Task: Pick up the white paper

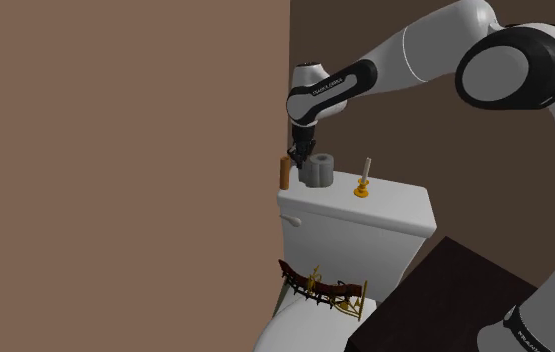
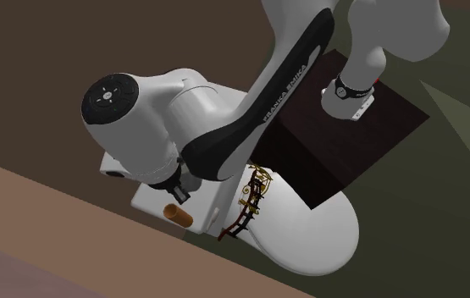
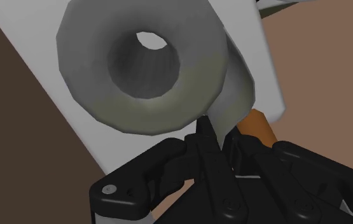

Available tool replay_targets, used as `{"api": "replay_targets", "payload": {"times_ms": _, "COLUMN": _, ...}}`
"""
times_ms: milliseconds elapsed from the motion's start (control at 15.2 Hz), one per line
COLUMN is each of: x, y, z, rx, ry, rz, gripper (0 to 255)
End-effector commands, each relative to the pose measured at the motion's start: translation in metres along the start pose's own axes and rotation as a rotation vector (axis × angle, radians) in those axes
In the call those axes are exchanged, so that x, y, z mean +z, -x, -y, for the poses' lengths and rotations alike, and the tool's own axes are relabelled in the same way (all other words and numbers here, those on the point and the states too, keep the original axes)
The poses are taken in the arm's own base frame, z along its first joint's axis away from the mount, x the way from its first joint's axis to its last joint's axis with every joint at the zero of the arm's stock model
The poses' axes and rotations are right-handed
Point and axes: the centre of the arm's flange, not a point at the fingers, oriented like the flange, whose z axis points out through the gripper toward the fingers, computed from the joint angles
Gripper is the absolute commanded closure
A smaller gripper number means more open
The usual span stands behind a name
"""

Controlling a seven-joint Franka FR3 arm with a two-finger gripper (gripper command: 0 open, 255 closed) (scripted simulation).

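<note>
Paper roll [image 3: 143,63], grey as drawn: stood on end on tank lid [image 1: 395,200], core open toward gripper [image 3: 216,135], loose outer sheet hanging right at fingertips [image 3: 207,130]. Judged light, soft, easily crushed, so best pinched gently through wall, one finger in core. Fingers drawn nearly together, seemingly nipping that loose sheet. Just beyond fingers, brown cylinder [image 3: 257,126]; well apart, candlestick [image 1: 364,184].

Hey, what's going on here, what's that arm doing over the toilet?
The white Franka arm has its black gripper down at a grey toilet paper roll standing on end on the toilet tank lid. The roll looks not yet lifted. A brown cylinder and a candle in a gold holder flank it.
</note>
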Motion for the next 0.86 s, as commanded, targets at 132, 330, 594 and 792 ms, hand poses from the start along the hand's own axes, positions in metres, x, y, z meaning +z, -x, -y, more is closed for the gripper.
{"api": "replay_targets", "payload": {"times_ms": 132, "x": -0.022, "y": 0.0, "z": -0.001, "rx": 0.0, "ry": 0.0, "rz": -0.001, "gripper": 255}}
{"api": "replay_targets", "payload": {"times_ms": 330, "x": -0.037, "y": -0.001, "z": -0.001, "rx": 0.0, "ry": 0.0, "rz": -0.001, "gripper": 255}}
{"api": "replay_targets", "payload": {"times_ms": 594, "x": -0.059, "y": -0.001, "z": -0.001, "rx": 0.0, "ry": 0.0, "rz": -0.001, "gripper": 255}}
{"api": "replay_targets", "payload": {"times_ms": 792, "x": -0.065, "y": -0.002, "z": -0.001, "rx": 0.0, "ry": 0.0, "rz": -0.001, "gripper": 255}}
